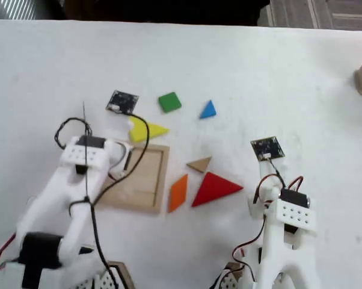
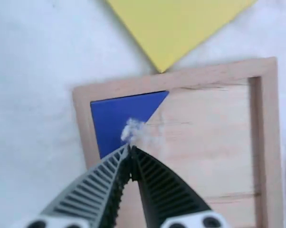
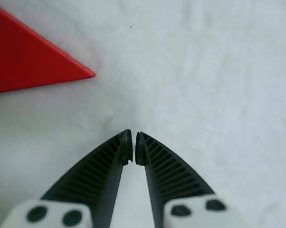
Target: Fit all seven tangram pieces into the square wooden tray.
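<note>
**On the table: one piece in the tray, six outside**

Across the white table (image 1: 277,72) stand two arms, the left arm (image 1: 67,192) bent over the tray and the right arm (image 1: 286,241) at the near right.

The square wooden tray (image 1: 163,180) lies flat, left of centre. A big blue triangle (image 2: 119,116) sits inside it, tucked into one corner with two edges along the rim. The left gripper (image 2: 130,151) hangs over that triangle's edge, fingertips pressed together and holding nothing; whether they touch the piece cannot be told.

The red triangle (image 1: 213,188) lies on the table to the right of the tray, apart from it. The right gripper (image 3: 133,142) hangs over bare table near that triangle's sharp tip, fingers closed to a thin slit and empty.

The yellow piece (image 1: 146,130) lies just beyond the tray's far side, one corner at the rim. The orange piece (image 1: 178,192) lies between the tray and the red triangle, just beside both. The green square (image 1: 169,102) lies farther back, beyond the yellow piece. The tan triangle (image 1: 199,164) lies just behind the red one. The small blue triangle (image 1: 208,110) lies right of the green square.
</note>
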Controlling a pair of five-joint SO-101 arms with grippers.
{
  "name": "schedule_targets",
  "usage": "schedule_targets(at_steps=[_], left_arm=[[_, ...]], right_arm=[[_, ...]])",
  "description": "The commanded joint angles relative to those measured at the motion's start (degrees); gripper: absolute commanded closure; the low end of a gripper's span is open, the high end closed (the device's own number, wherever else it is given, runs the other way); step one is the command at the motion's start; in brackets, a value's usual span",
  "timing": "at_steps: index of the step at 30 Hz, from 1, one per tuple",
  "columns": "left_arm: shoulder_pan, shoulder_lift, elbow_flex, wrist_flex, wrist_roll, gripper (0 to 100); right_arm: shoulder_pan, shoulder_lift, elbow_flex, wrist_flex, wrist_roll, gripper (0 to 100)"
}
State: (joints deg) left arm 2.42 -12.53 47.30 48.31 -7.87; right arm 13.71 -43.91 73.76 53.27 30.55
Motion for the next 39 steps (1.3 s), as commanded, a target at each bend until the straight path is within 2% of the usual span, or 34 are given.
schedule_targets(at_steps=[1,4,7,11,16,21,25,27,33,36,39], left_arm=[[-0.8,-13.1,4.0,-0.1,-0.4,97],[-2.4,-20.0,7.7,-1.7,-0.3,97],[-8.0,-23.6,9.7,-4.9,2.7,97],[-15.1,-22.5,9.5,-7.5,13.8,97],[-17.8,-19.6,8.3,-9.1,15.5,97],[-22.7,-15.5,4.2,-9.1,15.6,97],[-28.4,-11.6,0.6,-9.1,22.5,97],[-29.8,-8.9,-0.9,-9.1,24.9,97],[-30.2,-1.4,-5.1,-9.0,25.0,97],[-30.2,1.1,-6.5,-9.3,25.0,97],[-30.2,2.9,-8.0,-9.3,25.0,97]], right_arm=[[-0.5,-1.1,-0.3,-0.7,1.1,98.1],[-0.5,-1.1,-0.3,-0.7,1.1,98.1],[-0.4,-1.1,-0.3,-0.7,1.1,98.0],[-0.6,-1.1,-0.3,-0.7,1.1,97.9],[-1.5,-1.1,-0.4,-0.8,1.1,97.8],[-9.3,-1.5,-0.8,-0.6,0.7,97.8],[-15.3,-1.4,-4.1,0.5,-0.1,97.8],[-18.9,-1.0,-7.6,2.7,-3.8,97.7],[-34.9,-0.9,-18.2,7.7,-14.9,97.3],[-41.3,-0.9,-19.6,6.6,-21.5,89.5],[-44.7,-0.8,-19.3,3.3,-27.8,78.3]])
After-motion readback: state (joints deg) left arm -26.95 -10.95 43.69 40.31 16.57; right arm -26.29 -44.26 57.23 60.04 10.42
